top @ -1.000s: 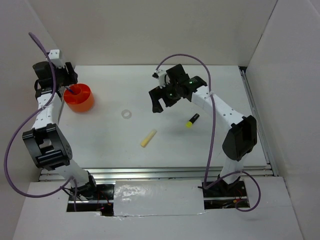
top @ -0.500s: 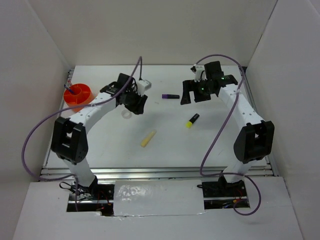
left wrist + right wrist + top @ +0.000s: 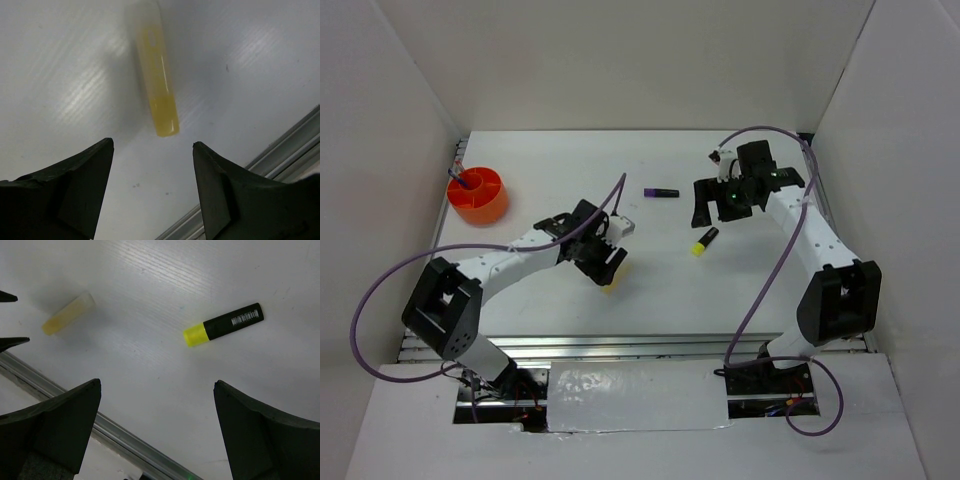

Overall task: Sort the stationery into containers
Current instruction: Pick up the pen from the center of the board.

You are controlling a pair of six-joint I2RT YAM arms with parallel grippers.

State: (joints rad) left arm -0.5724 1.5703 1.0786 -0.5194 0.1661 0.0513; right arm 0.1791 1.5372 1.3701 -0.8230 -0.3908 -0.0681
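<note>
Since half a second ago the left gripper [image 3: 603,262] has swung toward the near edge, over the pale yellow stick [image 3: 155,80]. Its jaws are spread and grip nothing. The stick lies flat on the table [image 3: 260,60] just ahead of the fingertips, long axis running away from them, slightly tilted. Near end deeper yellow; far end paler, translucent, blurred. From above, the gripper hides most of it. Right gripper [image 3: 156,385] gapes wide, empty.

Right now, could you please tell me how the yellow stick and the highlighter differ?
The yellow stick is yellow, fading to a cloudy, whitish end; the highlighter is black with a bright yellow end. The highlighter carries a barcode label; the stick is plain. Both lie flat on the white table, ungripped.
</note>
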